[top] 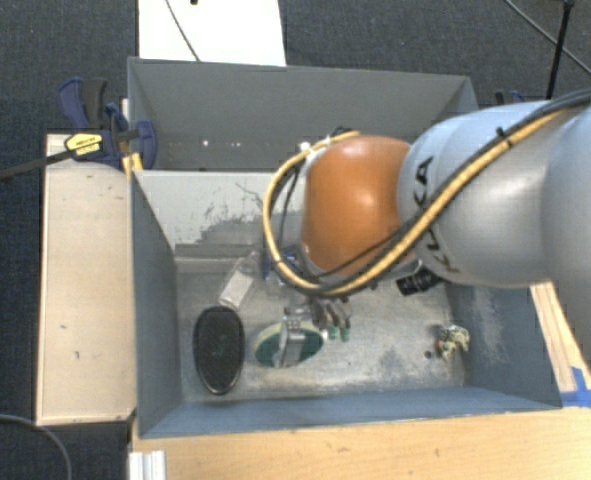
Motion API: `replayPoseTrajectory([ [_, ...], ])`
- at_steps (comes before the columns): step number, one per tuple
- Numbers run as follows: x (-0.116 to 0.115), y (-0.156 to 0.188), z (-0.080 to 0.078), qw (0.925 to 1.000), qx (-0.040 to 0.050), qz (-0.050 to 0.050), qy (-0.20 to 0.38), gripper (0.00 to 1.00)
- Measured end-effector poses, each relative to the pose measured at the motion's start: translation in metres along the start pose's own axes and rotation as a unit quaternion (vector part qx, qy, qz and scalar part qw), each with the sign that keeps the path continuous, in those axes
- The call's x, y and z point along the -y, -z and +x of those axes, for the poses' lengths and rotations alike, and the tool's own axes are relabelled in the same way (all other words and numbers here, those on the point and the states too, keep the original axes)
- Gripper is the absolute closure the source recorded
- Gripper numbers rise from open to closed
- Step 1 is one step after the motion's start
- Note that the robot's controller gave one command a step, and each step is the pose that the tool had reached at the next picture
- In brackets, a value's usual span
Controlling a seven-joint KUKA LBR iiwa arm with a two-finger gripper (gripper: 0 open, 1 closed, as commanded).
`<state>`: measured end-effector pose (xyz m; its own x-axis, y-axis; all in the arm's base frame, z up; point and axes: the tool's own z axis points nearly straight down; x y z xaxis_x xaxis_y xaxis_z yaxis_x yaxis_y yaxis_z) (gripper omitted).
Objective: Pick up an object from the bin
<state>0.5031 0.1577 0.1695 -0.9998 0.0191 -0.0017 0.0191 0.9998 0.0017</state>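
Silver-grey arm, black KUKA lettering; orange dome wrist cover; yellow, black cables looped round.

black oval pad, perhaps a brush, lying at front left; pale translucent scrap just behind it; small yellowish metal piece well apart at right.

- The bin is seen in plain mid grey; its floor is marked with pale scuffs and white speckles.
- A flat oval thing at the near left is shown in matt black.
- A round disc just to its right is coloured dark green.
- A small block farther back is rendered pale grey.
- A small knobbly piece at the near right is tinted yellowish.
- The wrist cover is coloured orange-brown.
- The arm is finished in silver grey with black lettering.
- Yellow and black cables are seen looped beside the cover.
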Motion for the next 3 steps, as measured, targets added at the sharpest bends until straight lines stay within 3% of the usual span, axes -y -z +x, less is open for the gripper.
replayPoseTrajectory([
  [1, 0.02, -0.079, -0.026, 0.9996, -0.0031, 0.001, 0.028, 0.0],
  [2, 0.018, -0.074, -0.028, 0.9997, 0.001, 0.0, 0.026, 1.0],
  [3, 0.003, 0.048, -0.026, 0.9997, 0.0042, -0.001, 0.026, 1.0],
])
